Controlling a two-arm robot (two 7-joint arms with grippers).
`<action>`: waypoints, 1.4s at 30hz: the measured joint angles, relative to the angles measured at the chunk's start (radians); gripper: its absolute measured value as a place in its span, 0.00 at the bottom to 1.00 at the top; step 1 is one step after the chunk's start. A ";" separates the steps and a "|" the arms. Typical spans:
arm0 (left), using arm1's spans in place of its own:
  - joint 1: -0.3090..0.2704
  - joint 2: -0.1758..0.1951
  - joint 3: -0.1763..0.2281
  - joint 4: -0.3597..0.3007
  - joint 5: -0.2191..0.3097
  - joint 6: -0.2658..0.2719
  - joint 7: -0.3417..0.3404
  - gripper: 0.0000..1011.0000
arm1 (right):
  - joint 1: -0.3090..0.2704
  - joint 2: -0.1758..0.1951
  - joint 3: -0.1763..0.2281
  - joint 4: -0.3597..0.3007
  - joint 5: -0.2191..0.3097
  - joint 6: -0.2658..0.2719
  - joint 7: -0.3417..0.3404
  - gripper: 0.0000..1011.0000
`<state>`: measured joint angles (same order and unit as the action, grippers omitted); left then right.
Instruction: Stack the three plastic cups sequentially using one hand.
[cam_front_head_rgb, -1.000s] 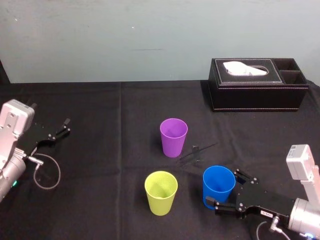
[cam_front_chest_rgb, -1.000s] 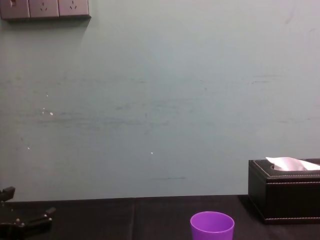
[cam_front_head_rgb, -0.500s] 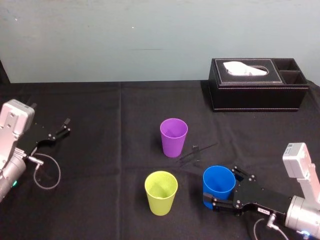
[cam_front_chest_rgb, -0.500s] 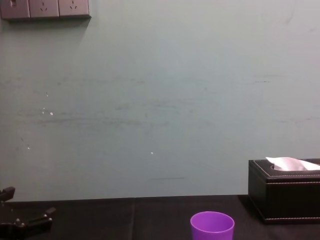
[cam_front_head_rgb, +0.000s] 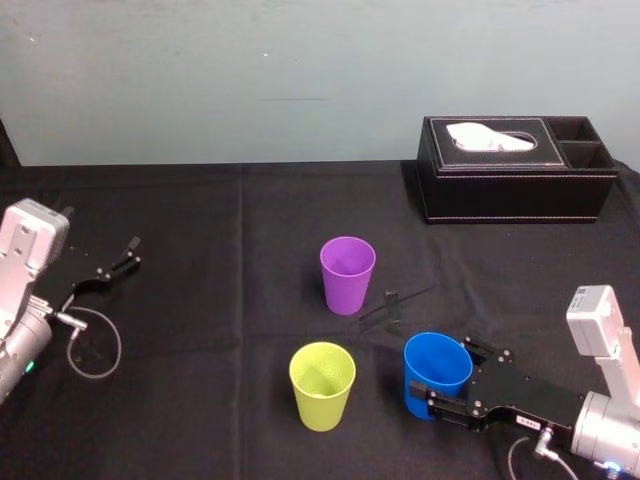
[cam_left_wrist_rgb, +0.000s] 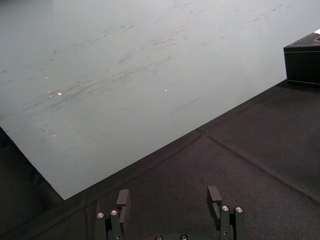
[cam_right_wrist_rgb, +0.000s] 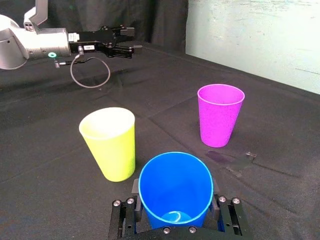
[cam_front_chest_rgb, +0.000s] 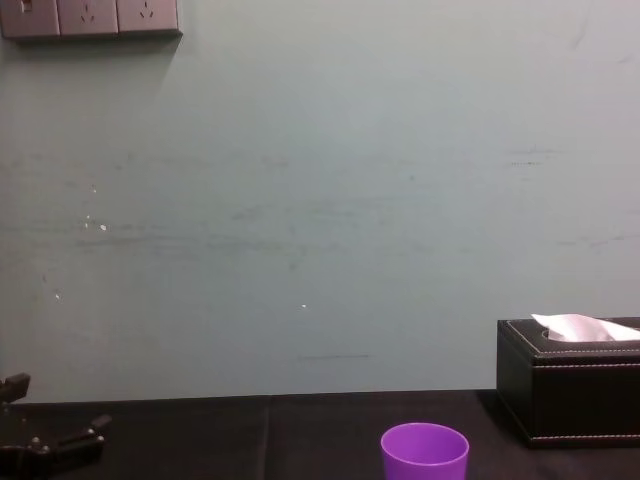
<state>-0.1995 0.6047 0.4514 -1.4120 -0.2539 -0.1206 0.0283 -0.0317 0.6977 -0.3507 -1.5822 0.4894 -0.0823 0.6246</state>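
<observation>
Black cloth (cam_front_head_rgb: 200, 400), right hand (cam_front_head_rgb: 441, 373) gripping blue cup (cam_front_head_rgb: 434, 358), label (cam_front_head_rgb: 530, 427) illegible

Right claw (cam_front_head_rgb: 441, 371) closed in on blue cup (cam_front_head_rgb: 436, 362), cup still upright

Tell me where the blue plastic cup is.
Head view: the blue plastic cup sits front right, gripped by the right end effector, beside the yellow-green plastic cup.
</observation>
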 joint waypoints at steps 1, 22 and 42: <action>0.000 0.000 0.000 0.000 0.000 0.000 0.000 1.00 | 0.000 0.000 0.000 0.000 0.000 0.000 0.000 0.75; 0.000 0.000 0.000 0.000 0.000 0.000 0.000 1.00 | -0.012 0.004 0.021 -0.041 -0.007 0.035 -0.042 0.73; 0.000 0.000 0.000 0.000 0.000 0.000 0.000 1.00 | 0.050 0.056 0.097 -0.216 0.106 0.206 -0.090 0.73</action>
<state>-0.1996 0.6047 0.4514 -1.4119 -0.2539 -0.1205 0.0283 0.0183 0.7538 -0.2534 -1.7977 0.5958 0.1236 0.5349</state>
